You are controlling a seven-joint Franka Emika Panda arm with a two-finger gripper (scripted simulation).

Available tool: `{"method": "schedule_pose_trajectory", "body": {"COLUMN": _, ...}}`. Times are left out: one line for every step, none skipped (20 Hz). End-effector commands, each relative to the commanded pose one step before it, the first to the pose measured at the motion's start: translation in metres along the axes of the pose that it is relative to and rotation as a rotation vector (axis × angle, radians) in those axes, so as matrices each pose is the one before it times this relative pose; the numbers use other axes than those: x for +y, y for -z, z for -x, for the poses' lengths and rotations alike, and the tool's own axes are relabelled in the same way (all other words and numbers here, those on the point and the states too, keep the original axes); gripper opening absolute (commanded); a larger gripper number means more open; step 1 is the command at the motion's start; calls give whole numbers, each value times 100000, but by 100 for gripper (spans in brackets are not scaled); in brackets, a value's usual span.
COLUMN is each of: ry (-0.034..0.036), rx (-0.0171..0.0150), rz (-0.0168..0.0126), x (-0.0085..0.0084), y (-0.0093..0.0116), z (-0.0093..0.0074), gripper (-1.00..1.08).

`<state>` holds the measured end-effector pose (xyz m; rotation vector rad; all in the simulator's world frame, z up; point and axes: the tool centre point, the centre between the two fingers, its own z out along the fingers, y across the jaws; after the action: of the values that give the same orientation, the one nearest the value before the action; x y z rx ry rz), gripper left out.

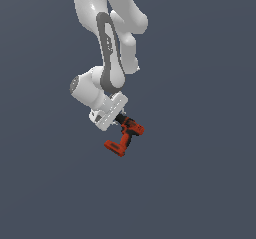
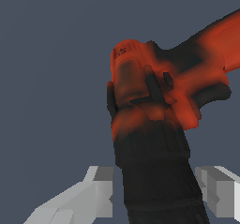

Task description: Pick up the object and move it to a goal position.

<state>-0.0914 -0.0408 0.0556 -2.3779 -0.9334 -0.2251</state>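
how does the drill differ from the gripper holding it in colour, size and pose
Colour: the drill is red-orange with black trim, while the gripper is white.
Size: in the exterior view the drill looks somewhat smaller than the gripper and the hand behind it.
Pose: the drill hangs tilted below the gripper, chuck end up between the fingers, blocky base lowest.
Shared: both are off any surface, joined at the black chuck.

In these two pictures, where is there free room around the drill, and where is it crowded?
The plain grey background is bare on every side of the drill in the exterior view: below its red base and toward both the view's left and right. It is crowded only above, where the black chuck end meets the gripper and arm. In the wrist view the chuck fills the gap between the fingers.
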Motion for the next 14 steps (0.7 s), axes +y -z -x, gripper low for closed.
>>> {"method": "schedule_pose_trajectory", "body": {"ry": 387, "rx": -14, "rz": 285, "x": -1261, "y": 715, "z": -464, "gripper": -100}}
{"method": "schedule_pose_trajectory", "body": {"ry": -14, "rx": -64, "rz": -21, "x": -583, "y": 255, "z": -122, "gripper": -100}}
{"method": "schedule_pose_trajectory", "body": {"ry": 0, "rx": 0, "rz": 0, "x": -628, "y": 305, "z": -129, "gripper": -100}}
{"method": "schedule_pose_trajectory", "body": {"ry": -21, "rx": -89, "rz": -35, "x": -652, "y": 277, "z": -140, "gripper": -100}}
{"method": "schedule_pose_trajectory", "body": {"ry": 0, "rx": 0, "rz": 0, "x": -698, "y": 339, "z": -146, "gripper": -100}}
{"method": "schedule_pose_trajectory", "body": {"ry": -22, "rx": -85, "rz": -42, "x": -718, "y": 308, "z": -158, "gripper": -100}}
{"method": "schedule_pose_trajectory", "body": {"ry": 0, "rx": 0, "rz": 0, "x": -755, "y": 366, "z": -162, "gripper": -100}}
{"method": "schedule_pose_trajectory", "body": {"ry": -15, "rx": -56, "rz": -38, "x": -739, "y": 330, "z": -166, "gripper": -100}}
{"method": "schedule_pose_trajectory", "body": {"ry": -10, "rx": -36, "rz": -31, "x": -733, "y": 336, "z": -166, "gripper": -100}}
{"method": "schedule_pose_trajectory", "body": {"ry": 0, "rx": 0, "rz": 0, "x": -732, "y": 354, "z": -165, "gripper": -100}}
{"method": "schedule_pose_trajectory", "body": {"ry": -11, "rx": -39, "rz": -56, "x": -711, "y": 319, "z": -169, "gripper": -100}}
{"method": "schedule_pose_trajectory", "body": {"ry": 0, "rx": 0, "rz": 0, "x": -713, "y": 345, "z": -168, "gripper": -100}}
{"method": "schedule_pose_trajectory", "body": {"ry": -2, "rx": -17, "rz": -67, "x": -694, "y": 317, "z": -171, "gripper": -100}}
{"method": "schedule_pose_trajectory", "body": {"ry": 0, "rx": 0, "rz": 0, "x": -695, "y": 337, "z": -170, "gripper": -100}}
